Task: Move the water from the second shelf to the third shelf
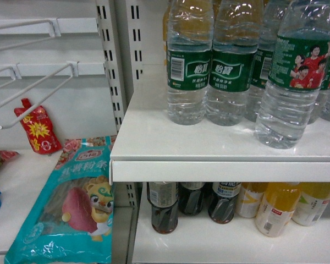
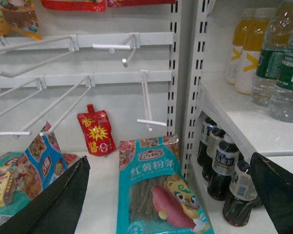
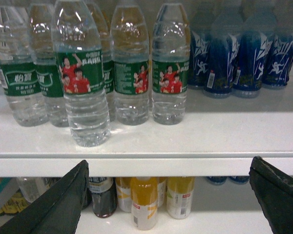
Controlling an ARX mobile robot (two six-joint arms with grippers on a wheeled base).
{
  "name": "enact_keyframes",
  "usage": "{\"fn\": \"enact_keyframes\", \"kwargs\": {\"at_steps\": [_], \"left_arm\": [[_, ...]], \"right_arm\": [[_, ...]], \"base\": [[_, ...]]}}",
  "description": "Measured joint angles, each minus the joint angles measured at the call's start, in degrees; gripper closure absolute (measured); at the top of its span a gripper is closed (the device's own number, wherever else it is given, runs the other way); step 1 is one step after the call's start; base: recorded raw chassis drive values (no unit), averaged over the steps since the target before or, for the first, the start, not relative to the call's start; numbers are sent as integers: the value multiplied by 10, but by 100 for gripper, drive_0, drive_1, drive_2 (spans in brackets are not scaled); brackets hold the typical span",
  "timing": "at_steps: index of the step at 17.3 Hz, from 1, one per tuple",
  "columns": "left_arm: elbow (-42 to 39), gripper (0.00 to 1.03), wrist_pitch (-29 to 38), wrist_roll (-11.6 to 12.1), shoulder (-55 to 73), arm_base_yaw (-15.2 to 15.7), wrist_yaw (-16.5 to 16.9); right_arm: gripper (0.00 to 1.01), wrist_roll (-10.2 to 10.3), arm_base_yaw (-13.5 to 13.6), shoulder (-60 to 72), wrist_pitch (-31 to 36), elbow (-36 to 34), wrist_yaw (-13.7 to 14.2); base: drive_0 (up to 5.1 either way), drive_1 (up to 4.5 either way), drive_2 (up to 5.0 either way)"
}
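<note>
Looking through the right wrist camera, you see the water bottle point(image 3: 82, 83) standing upright at the front edge of the white shelf point(image 3: 185, 141), slightly forward of the row of matching bottles point(image 3: 132, 68) behind it. Your right end effector point(image 3: 168, 204) sits below and in front of that shelf, its two dark fingers point(image 3: 53, 204) spread wide apart and holding nothing; the bottle is above the left finger, apart from it. Blue bottles point(image 3: 244, 53) stand further right on the same shelf. On the shelf underneath you have orange juice bottles point(image 3: 144, 202) and a dark bottle point(image 3: 103, 197).

From the head camera, the same bottle point(image 1: 297, 82) stands nearest the shelf lip on the right, with neither arm in that view.

Your left end effector point(image 2: 171, 200) is also spread open and empty, facing the pegboard bay, where a teal snack bag point(image 2: 156, 190) lies on the lower shelf and a red pouch point(image 2: 96, 131) leans against the back wall.
</note>
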Motion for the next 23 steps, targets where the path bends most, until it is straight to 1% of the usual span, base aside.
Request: {"fn": "enact_keyframes", "kwargs": {"at_steps": [23], "left_arm": [[0,5,-3,0,0,0,0]], "right_arm": [[3,-2,0,0,-3,0,0]], "base": [[0,0,0]]}}
